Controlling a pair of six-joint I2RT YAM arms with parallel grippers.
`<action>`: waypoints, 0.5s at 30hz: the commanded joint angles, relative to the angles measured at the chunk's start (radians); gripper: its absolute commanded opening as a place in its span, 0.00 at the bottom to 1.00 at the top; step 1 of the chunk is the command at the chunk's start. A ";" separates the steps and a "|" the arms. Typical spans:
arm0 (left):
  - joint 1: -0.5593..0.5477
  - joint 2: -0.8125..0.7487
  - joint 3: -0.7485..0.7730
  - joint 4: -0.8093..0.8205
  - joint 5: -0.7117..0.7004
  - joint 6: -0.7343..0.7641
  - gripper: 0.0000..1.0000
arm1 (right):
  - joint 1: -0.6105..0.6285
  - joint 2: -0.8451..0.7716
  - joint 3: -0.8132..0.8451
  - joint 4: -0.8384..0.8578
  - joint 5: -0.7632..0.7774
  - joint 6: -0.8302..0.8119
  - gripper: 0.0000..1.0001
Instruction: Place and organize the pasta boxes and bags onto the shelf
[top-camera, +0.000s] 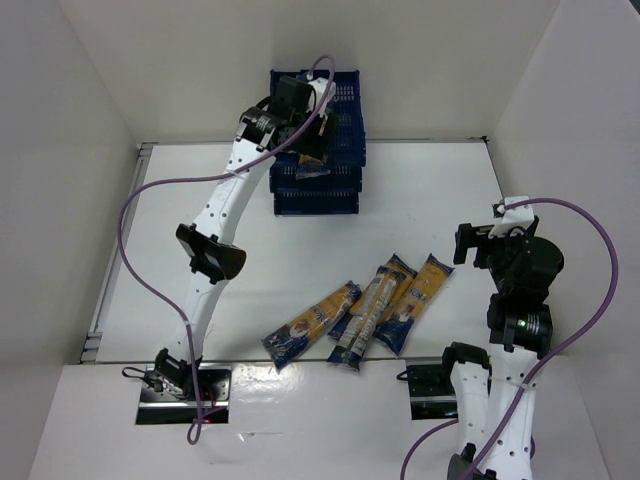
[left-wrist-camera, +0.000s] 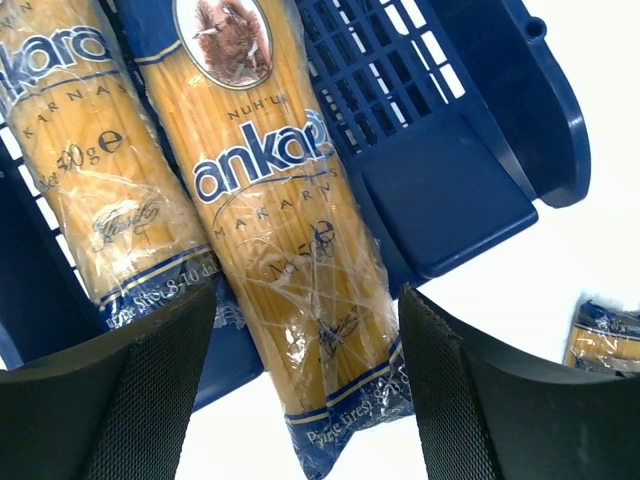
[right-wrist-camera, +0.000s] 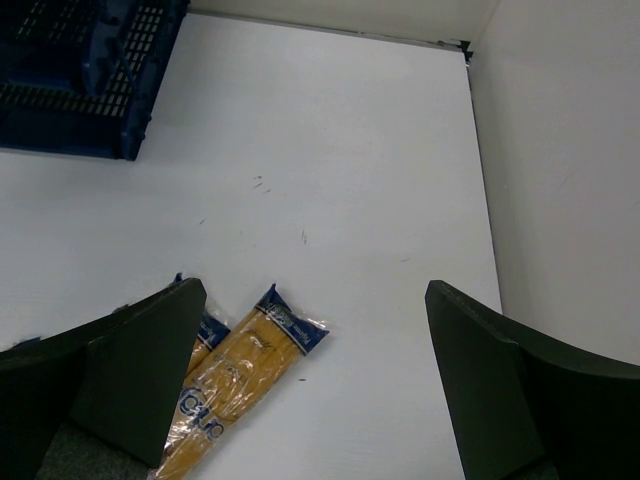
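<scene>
The dark blue lattice shelf (top-camera: 340, 150) stands at the back of the table. Two spaghetti packets lie side by side on it, the left packet (left-wrist-camera: 80, 160) and the right packet (left-wrist-camera: 270, 220), whose blue end hangs over the shelf's edge. My left gripper (left-wrist-camera: 307, 295) is open over the shelf (left-wrist-camera: 440, 190), its fingers on either side of that overhanging end. In the top view it (top-camera: 308, 140) hovers above the packets (top-camera: 312, 165). Several more packets (top-camera: 372, 308) lie fanned out on the near table. My right gripper (top-camera: 470, 245) is open and empty, above and right of them.
White walls close in the table on the left, back and right. In the right wrist view the gripper (right-wrist-camera: 310, 300) looks down on one packet's end (right-wrist-camera: 245, 365) and the shelf's corner (right-wrist-camera: 80, 90). Another packet's end (left-wrist-camera: 605, 340) shows on the table.
</scene>
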 joint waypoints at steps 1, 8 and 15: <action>-0.001 -0.024 0.006 0.002 0.032 -0.002 0.80 | -0.008 -0.009 -0.007 0.007 -0.013 -0.008 1.00; -0.001 0.005 0.006 0.002 0.032 -0.002 0.73 | -0.008 -0.009 -0.007 0.007 -0.013 -0.008 1.00; -0.001 0.045 0.006 -0.017 0.010 -0.011 0.72 | -0.008 -0.009 -0.007 0.007 -0.013 -0.008 1.00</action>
